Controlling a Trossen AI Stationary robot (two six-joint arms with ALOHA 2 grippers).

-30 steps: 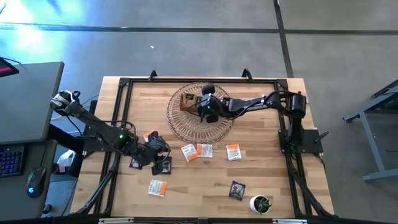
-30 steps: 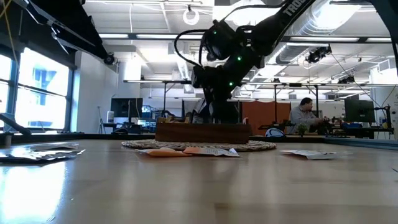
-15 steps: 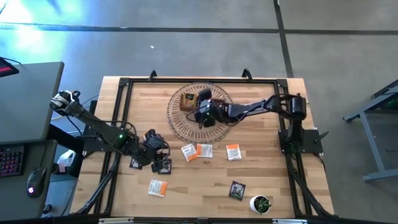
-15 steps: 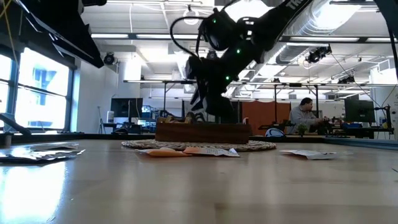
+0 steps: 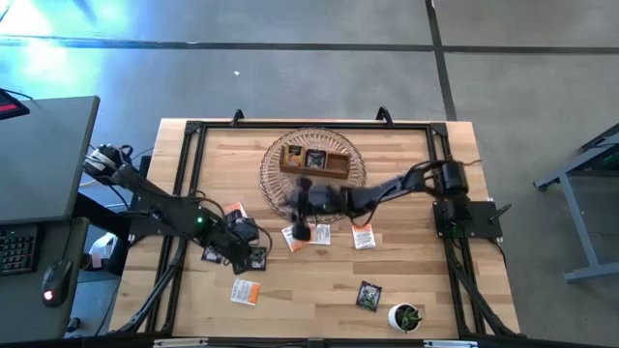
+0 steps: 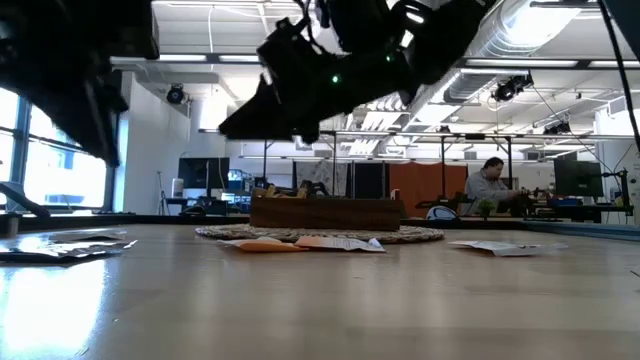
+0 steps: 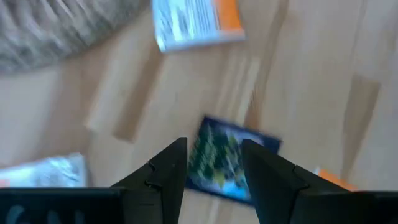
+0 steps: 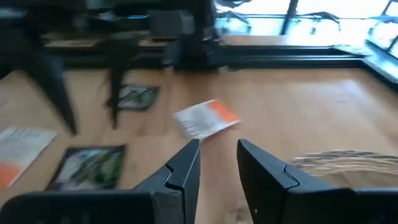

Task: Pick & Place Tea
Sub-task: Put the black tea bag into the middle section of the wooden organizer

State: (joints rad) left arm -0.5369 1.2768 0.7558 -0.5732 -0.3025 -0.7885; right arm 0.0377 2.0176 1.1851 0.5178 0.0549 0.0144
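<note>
Tea sachets lie flat on the wooden table. The high view shows white-and-orange ones (image 5: 363, 236) (image 5: 246, 291) and black ones (image 5: 368, 295) (image 5: 211, 254). My left gripper (image 5: 247, 242) is open and hovers over a black sachet (image 7: 227, 165), its fingers standing on either side of it in the wrist view. My right gripper (image 5: 302, 227) is open above the table, just off the woven mat's near rim and over a white-and-orange sachet (image 5: 293, 237). Its wrist view shows a white-and-orange sachet (image 8: 205, 118) and a black one (image 8: 90, 167) ahead.
The brown wooden tray (image 5: 314, 159) sits on a round woven mat (image 5: 276, 188) at the table's far middle, with sachets in it. A small green plant in a white pot (image 5: 406, 316) stands by the near right corner. A person sits far behind the table (image 6: 490, 185).
My right gripper has left the tray and swung toward the table's near edge, and now hangs over the sachets beside the mat. My left gripper has shifted a little toward the near edge, over the black sachet.
</note>
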